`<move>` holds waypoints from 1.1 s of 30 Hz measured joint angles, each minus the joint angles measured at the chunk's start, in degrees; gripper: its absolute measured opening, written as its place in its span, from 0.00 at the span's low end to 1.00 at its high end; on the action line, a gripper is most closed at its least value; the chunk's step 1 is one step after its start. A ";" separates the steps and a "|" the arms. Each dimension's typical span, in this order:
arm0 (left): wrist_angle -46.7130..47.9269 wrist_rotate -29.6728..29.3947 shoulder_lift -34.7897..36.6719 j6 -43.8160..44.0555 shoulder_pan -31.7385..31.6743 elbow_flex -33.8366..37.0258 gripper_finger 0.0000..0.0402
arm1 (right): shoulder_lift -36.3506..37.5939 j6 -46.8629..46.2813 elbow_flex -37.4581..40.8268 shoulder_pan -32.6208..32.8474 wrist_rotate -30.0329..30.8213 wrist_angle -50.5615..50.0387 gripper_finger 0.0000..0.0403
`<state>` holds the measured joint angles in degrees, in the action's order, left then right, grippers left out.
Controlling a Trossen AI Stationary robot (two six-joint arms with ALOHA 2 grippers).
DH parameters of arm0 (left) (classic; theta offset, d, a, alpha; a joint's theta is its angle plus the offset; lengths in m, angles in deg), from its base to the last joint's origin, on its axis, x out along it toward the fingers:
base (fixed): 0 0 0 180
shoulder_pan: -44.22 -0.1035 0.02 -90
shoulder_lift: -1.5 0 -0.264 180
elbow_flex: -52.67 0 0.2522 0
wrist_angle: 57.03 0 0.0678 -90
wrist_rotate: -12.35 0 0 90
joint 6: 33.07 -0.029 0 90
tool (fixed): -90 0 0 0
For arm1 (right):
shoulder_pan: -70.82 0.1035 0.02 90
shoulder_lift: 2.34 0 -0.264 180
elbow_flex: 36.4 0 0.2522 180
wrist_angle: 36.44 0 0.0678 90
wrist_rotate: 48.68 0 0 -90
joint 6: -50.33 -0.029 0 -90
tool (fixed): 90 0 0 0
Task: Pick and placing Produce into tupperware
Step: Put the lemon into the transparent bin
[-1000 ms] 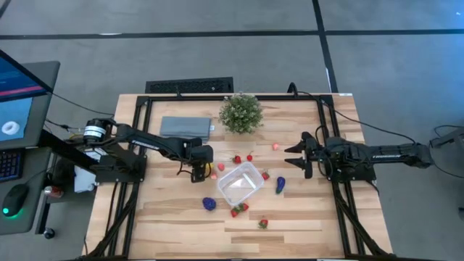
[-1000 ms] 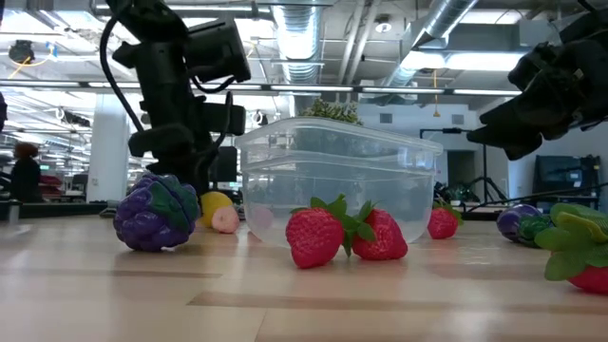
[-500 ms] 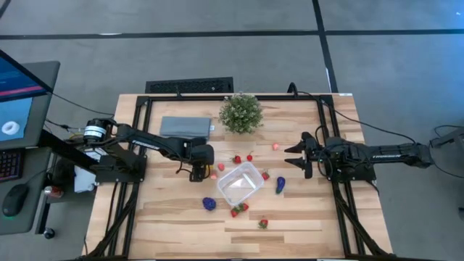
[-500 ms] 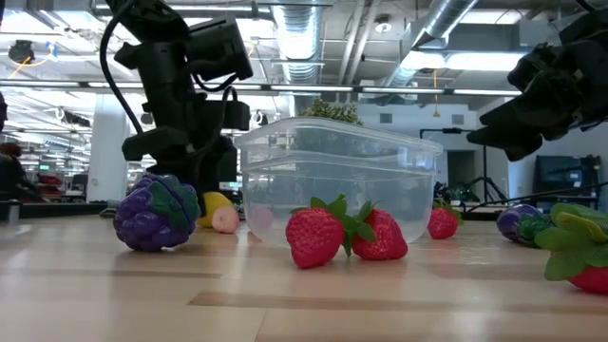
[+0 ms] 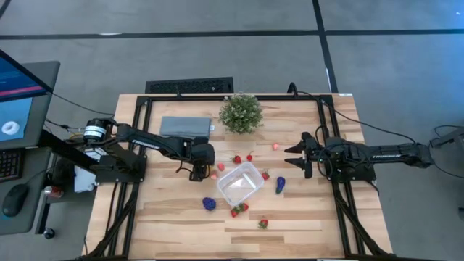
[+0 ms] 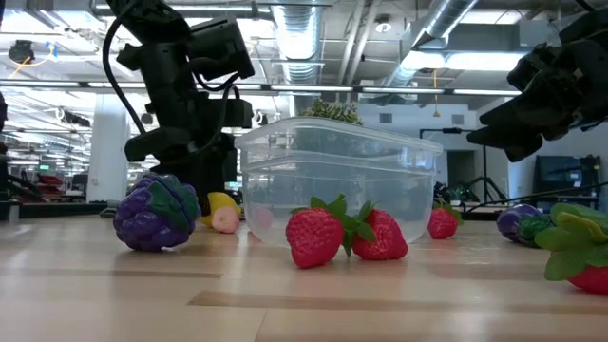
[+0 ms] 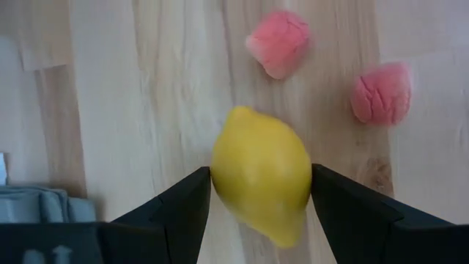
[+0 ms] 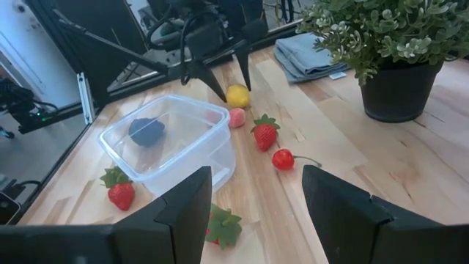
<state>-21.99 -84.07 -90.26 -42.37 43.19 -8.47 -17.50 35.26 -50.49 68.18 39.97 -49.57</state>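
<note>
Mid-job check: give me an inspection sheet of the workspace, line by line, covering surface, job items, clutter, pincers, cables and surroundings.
Surface: wooden table, no spills seen.
Job's things: clear tupperware mid-table, nothing inside it; lemon between the left pincer's fingers; two pink pieces just beyond it; strawberries and purple grapes lying around the box.
Clutter: potted plant and folded cloth at the far side.
Grippers: left pincer down beside the box, fingers either side of the lemon; right pincer open, waiting at the right edge.
Cables: black leads run off the table to the right.
Surroundings: monitor at left; nobody seen near the table.
</note>
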 joint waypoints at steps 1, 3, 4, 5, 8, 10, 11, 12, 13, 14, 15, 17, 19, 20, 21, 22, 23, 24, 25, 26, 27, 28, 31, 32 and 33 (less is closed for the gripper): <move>-0.47 0.21 0.00 0.06 0.01 0.00 0.56 | 0.00 -0.01 0.00 0.00 0.00 0.00 0.59; -1.14 0.96 0.00 0.34 -0.01 0.00 0.56 | 0.00 -0.02 0.00 0.00 0.00 0.00 0.59; -1.38 1.25 0.00 0.49 -0.10 0.00 0.56 | 0.00 -0.02 0.00 0.00 0.00 0.00 0.59; -1.59 1.44 0.00 0.70 -0.14 0.00 0.56 | 0.00 -0.04 0.00 0.00 0.00 0.00 0.59; -1.53 1.65 -0.08 1.25 -0.60 0.00 0.56 | 0.00 -0.04 0.00 0.00 0.00 0.00 0.59; -1.37 2.15 -0.14 1.50 -1.00 0.00 0.56 | 0.00 -0.07 0.00 0.00 0.00 0.00 0.59; -1.32 2.81 -0.13 1.55 -1.20 0.00 0.56 | 0.00 -0.04 0.00 -0.02 0.00 0.00 0.59; -1.36 3.10 -0.15 1.60 -1.32 0.00 0.56 | 0.00 -0.07 0.00 0.00 0.00 0.00 0.59; -1.35 3.18 -0.13 1.73 -1.35 0.00 0.56 | 0.00 -0.04 0.00 0.00 0.02 0.00 0.59; -1.34 3.18 -0.15 1.87 -1.48 0.00 0.56 | 0.00 -0.05 0.00 0.00 0.00 0.00 0.59; -1.31 3.18 -0.15 1.91 -1.50 0.00 0.56 | 0.00 -0.05 0.00 0.00 0.00 0.00 0.59; -1.08 3.38 -0.15 2.04 -1.58 0.00 0.56 | 0.00 -0.04 0.00 0.00 0.02 0.00 0.59; -0.88 3.63 -0.15 2.17 -1.60 0.00 0.56 | 0.00 -0.05 0.00 0.00 0.02 0.01 0.59; -0.90 3.63 -0.15 2.37 -1.60 0.00 0.56 | 0.00 -0.05 0.00 0.00 0.02 0.00 0.59; -0.82 3.63 -0.15 2.53 -1.60 0.00 0.56 | 0.00 -0.05 0.00 0.00 0.02 0.00 0.59; -0.56 3.63 -0.15 2.59 -1.60 0.00 0.56 | 0.00 -0.07 0.00 0.00 0.02 0.00 0.59; -0.19 3.63 -0.16 2.65 -1.60 0.00 0.56 | 0.00 -0.15 0.00 0.00 0.02 0.02 0.59; 0.04 3.63 -0.17 2.70 -1.60 0.00 0.56 | 0.00 -0.36 0.00 0.00 0.02 0.01 0.59; 0.13 3.63 -0.17 2.91 -1.60 0.00 0.56 | 0.00 -0.43 0.00 0.00 0.02 0.01 0.59; 0.21 3.63 -0.17 3.01 -1.60 0.00 0.56 | 0.00 -0.44 0.00 0.00 0.02 0.00 0.59; 0.24 3.62 -0.17 3.07 -1.60 0.00 0.56 | 0.00 -0.51 0.00 0.00 0.02 0.00 0.59; 0.22 3.63 -0.17 3.07 -1.60 0.00 0.56 | 0.00 -0.57 0.00 0.00 0.02 0.00 0.59; 0.22 3.63 -0.17 3.09 -1.60 0.00 0.52 | 0.00 -1.30 0.00 -0.02 0.02 0.00 0.59; 0.19 3.63 -0.17 3.09 -1.60 0.00 0.51 | 0.00 -1.47 0.00 0.00 0.02 0.00 0.59; 0.19 3.63 -0.17 3.09 -1.60 -0.02 0.49 | 0.00 -1.49 0.00 -0.02 0.02 0.00 0.59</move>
<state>-21.80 -80.44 -90.44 -39.29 41.59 -8.49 -17.50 33.78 -50.49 68.16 39.99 -49.57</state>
